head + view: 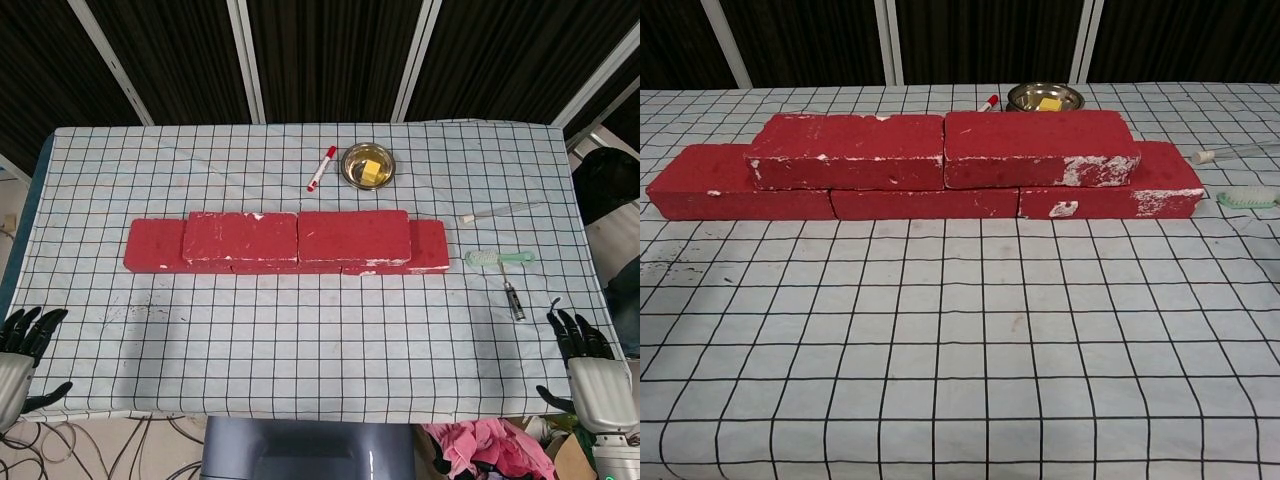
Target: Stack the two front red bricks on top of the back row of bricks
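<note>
Two red bricks lie end to end on top of a row of three red bricks, in the middle of the table, a little nearer to its back edge. The left top brick (pixel 848 150) and the right top brick (pixel 1038 147) touch each other at their short ends. The bottom row (pixel 925 204) is longer, so its ends show at both sides of the upper pair.

The left hand (pixel 18 355) is at the front left corner of the table, above the cloth, with fingers spread and nothing in it. The right hand (pixel 588 366) is at the front right corner, fingers also apart, holding nothing. Both hands are well apart from the bricks.

Near the back edge stand a red marker (pixel 321 168) and a metal bowl (pixel 368 166) with something yellow inside. Toward the right edge lie a thin white stick (pixel 503 211), a green toothbrush (pixel 498 259) and a small dark tool (pixel 514 300). The cloth (pixel 300 340) is white with a black grid.
</note>
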Controlling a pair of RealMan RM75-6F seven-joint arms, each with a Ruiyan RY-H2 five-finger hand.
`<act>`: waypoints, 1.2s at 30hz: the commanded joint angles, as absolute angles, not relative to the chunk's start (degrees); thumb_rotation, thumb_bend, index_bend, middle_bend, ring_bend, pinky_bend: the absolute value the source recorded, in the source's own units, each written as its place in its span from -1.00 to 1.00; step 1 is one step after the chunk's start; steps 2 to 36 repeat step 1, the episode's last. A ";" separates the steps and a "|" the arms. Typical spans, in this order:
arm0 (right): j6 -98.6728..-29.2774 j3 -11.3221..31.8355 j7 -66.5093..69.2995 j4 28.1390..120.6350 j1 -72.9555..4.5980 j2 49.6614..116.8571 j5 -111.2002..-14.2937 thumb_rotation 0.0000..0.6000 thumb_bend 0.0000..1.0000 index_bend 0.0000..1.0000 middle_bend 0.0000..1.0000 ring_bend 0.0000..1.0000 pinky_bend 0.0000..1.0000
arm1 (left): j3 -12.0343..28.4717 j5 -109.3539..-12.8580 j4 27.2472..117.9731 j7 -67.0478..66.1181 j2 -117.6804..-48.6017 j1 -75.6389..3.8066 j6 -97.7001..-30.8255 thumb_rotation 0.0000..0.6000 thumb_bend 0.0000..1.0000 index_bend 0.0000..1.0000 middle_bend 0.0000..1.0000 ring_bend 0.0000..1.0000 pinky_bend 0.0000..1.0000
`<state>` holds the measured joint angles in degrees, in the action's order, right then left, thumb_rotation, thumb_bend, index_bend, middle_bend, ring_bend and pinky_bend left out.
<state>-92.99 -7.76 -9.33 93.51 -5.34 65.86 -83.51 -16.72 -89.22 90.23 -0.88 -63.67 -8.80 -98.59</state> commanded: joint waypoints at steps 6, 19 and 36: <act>-93.13 -7.27 -9.69 93.76 -5.06 66.28 -84.16 1.00 -1.00 -1.00 -0.93 -1.00 -0.75 | -16.39 -89.14 90.62 -1.14 -63.37 -8.30 -97.75 1.00 -0.79 -0.96 -0.80 -1.00 -1.00; -93.13 -7.27 -9.69 93.76 -5.06 66.28 -84.16 1.00 -1.00 -1.00 -0.93 -1.00 -0.75 | -16.39 -89.14 90.62 -1.14 -63.37 -8.30 -97.75 1.00 -0.79 -0.96 -0.80 -1.00 -1.00; -93.13 -7.27 -9.69 93.76 -5.06 66.28 -84.16 1.00 -1.00 -1.00 -0.93 -1.00 -0.75 | -16.39 -89.14 90.62 -1.14 -63.37 -8.30 -97.75 1.00 -0.79 -0.96 -0.80 -1.00 -1.00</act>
